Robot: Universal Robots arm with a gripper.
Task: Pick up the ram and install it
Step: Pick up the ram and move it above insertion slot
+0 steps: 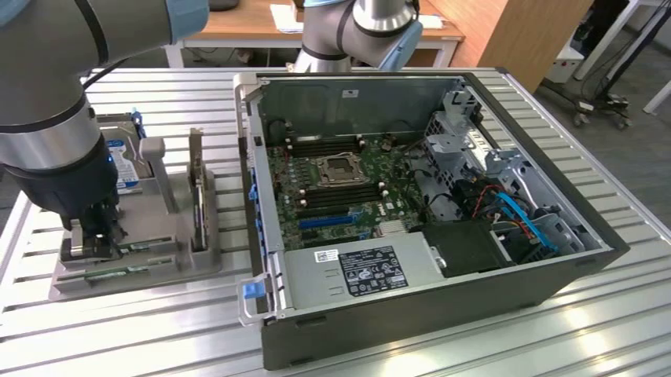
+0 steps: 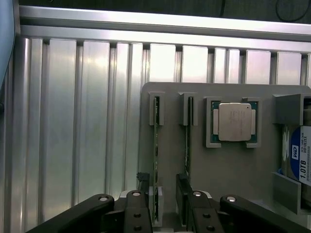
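Straddling one ram [image 2: 156, 145], gripper [image 2: 165, 216] fingers stand spread, not clamped; ram sits upright in its tray [image 2: 223, 174] slot beside the case [image 1: 419, 314], so pick-up and install both remain.

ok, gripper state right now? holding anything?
Gripper: open, holding nothing; down at the grey plastic holder, its fingers either side of the long thin green ram stick.
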